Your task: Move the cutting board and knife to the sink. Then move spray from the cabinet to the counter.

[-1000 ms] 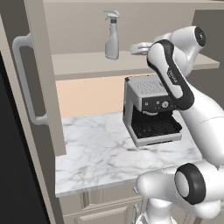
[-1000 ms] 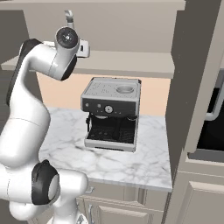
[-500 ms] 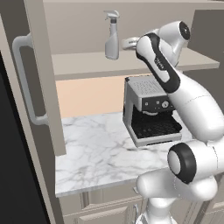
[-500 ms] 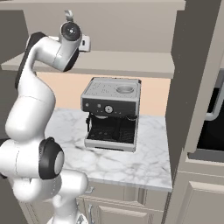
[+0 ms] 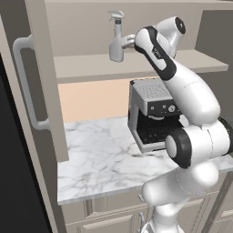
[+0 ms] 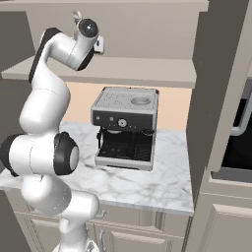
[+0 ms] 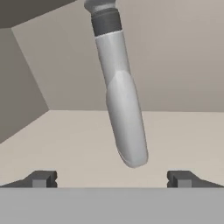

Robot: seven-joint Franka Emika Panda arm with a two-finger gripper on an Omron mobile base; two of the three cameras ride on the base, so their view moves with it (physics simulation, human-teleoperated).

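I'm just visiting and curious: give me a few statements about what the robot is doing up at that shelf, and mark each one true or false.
1. The spray stands on the cabinet shelf. True.
2. The gripper has closed its fingers on the spray. False: the fingers are wide open, with the bottle ahead between them, not gripped.
3. A coffee machine sits on the counter. True.
4. The cabinet door is shut. False: it stands open.
5. The spray lies on the counter. False: it is up on the shelf.
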